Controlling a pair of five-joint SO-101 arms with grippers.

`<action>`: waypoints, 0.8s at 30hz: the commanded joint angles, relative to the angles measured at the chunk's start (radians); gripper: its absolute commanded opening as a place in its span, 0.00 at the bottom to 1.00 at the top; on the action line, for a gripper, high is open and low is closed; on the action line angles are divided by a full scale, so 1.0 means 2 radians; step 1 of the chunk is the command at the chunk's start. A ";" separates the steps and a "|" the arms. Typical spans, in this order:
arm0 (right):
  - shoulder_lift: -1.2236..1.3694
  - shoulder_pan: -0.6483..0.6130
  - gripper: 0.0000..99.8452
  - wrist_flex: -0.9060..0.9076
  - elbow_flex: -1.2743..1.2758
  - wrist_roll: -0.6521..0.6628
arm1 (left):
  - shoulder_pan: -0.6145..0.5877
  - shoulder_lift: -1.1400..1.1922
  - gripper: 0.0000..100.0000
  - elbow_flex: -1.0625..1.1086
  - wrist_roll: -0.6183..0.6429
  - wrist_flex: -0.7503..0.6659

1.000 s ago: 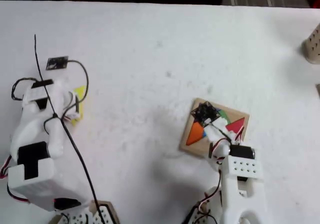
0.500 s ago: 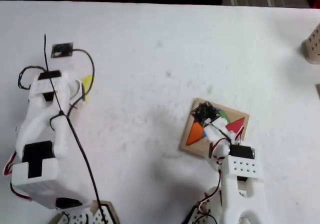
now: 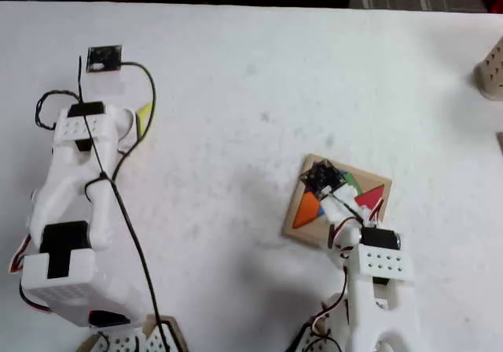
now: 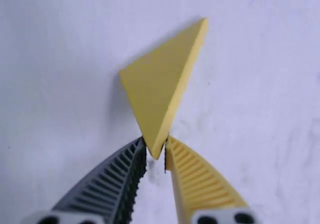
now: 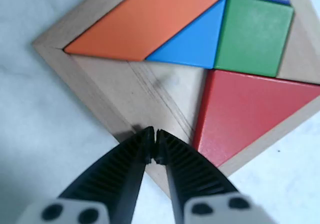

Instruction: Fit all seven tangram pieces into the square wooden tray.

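Since one second ago the left arm has travelled up the left side of the high view, carrying the yellow triangle [image 4: 160, 91]. At lower right, the right gripper [image 5: 154, 144], fingers closed on nothing, is over the edge of the wooden tray [image 5: 125, 91], which holds coloured pieces. At upper left, the left gripper [image 4: 155, 156] pinches the triangle by one corner.
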 commanded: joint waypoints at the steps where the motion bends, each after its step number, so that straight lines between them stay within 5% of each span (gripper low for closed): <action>1: 0.000 -0.006 0.02 -0.002 0.005 -0.005 | 0.008 -0.001 0.09 -0.031 0.005 -0.028; 9: 0.000 -0.006 0.02 -0.002 0.005 -0.004 | 0.010 0.000 0.19 -0.031 0.006 -0.044; 20: 0.000 -0.006 0.02 -0.001 0.005 -0.003 | 0.006 0.018 0.21 -0.045 0.006 -0.076; 24: 0.000 -0.006 0.02 -0.001 0.005 -0.003 | -0.014 0.096 0.29 -0.114 0.058 -0.053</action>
